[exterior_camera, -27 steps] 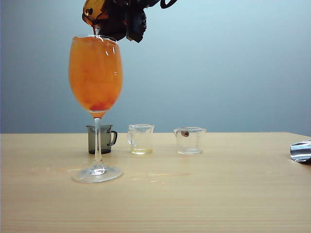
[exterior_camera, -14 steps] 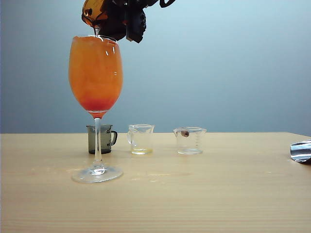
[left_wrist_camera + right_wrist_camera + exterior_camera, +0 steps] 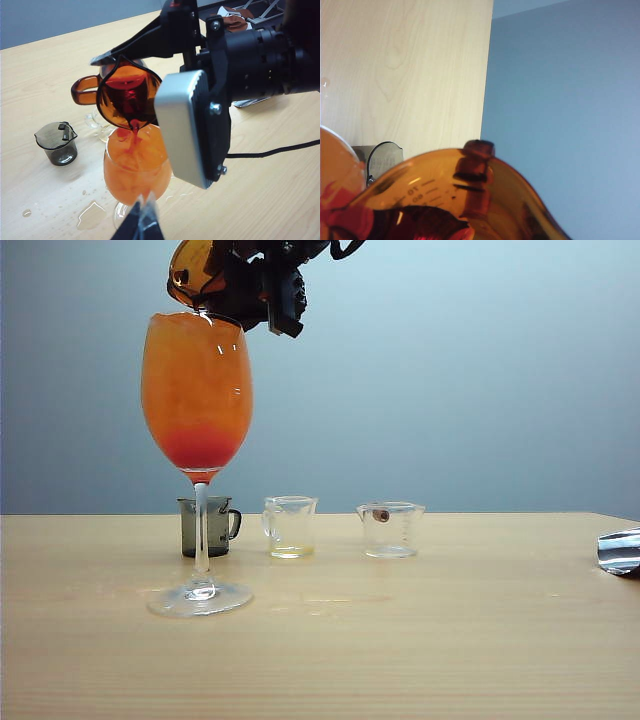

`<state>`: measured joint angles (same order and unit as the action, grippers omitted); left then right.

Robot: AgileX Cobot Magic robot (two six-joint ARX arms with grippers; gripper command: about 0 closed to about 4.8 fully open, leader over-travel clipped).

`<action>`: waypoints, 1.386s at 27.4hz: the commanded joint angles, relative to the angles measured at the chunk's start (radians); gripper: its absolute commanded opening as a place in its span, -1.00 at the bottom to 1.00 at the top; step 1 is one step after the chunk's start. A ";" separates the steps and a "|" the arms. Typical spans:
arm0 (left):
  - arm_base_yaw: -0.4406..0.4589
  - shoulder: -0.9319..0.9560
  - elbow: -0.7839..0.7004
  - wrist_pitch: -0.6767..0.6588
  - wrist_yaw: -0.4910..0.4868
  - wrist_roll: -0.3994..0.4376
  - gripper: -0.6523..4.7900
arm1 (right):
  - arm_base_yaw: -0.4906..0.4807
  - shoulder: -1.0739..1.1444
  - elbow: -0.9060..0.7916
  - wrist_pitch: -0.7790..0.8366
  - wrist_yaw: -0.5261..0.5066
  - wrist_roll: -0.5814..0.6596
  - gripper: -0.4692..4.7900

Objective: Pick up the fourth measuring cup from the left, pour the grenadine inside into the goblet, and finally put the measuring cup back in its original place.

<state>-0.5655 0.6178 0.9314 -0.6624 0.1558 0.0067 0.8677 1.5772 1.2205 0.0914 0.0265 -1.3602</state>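
The fourth measuring cup (image 3: 192,265), translucent red-brown, hangs tipped over the rim of the goblet (image 3: 197,390). My right gripper (image 3: 255,285) has reached across to the left and is shut on the cup. In the left wrist view the cup (image 3: 115,87) sits between the right gripper's (image 3: 135,85) fingers, and a thin stream of grenadine (image 3: 134,127) runs from its lip into the goblet (image 3: 135,170). The goblet holds orange juice with a red grenadine layer (image 3: 200,450) at the bottom of the bowl. Dark grenadine (image 3: 415,222) still lies inside the cup (image 3: 470,200). My left gripper (image 3: 142,220) hovers near the goblet, fingertips together.
Behind the goblet stand a smoky grey cup (image 3: 208,527) and two clear cups (image 3: 290,527) (image 3: 390,530). A shiny silver object (image 3: 620,550) pokes in at the table's right edge. A small clear puddle (image 3: 92,215) lies near the goblet's foot. A black cable (image 3: 275,150) crosses the table.
The red layer at the bottom of the goblet has grown thicker. The cup has tipped slightly further over the rim. The left arm has not moved.
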 commanded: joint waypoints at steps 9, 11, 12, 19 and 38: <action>0.001 -0.002 0.003 0.005 0.002 0.001 -0.78 | 0.002 -0.007 0.004 0.027 0.002 -0.062 -0.67; 0.001 -0.002 0.003 0.005 0.002 0.001 -0.78 | 0.002 -0.007 0.004 0.034 0.002 -0.062 -0.67; 0.001 -0.002 0.003 0.005 0.002 0.001 -0.78 | 0.002 -0.008 0.004 0.044 0.001 -0.063 -0.67; 0.001 -0.002 0.003 0.005 0.002 0.002 -0.78 | 0.002 -0.008 0.004 0.048 0.002 -0.089 -0.67; 0.001 -0.002 0.003 0.005 0.002 0.004 -0.78 | 0.002 -0.008 0.004 0.078 0.002 -0.216 -0.67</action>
<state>-0.5655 0.6178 0.9314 -0.6666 0.1555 0.0071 0.8677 1.5768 1.2205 0.1272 0.0269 -1.5703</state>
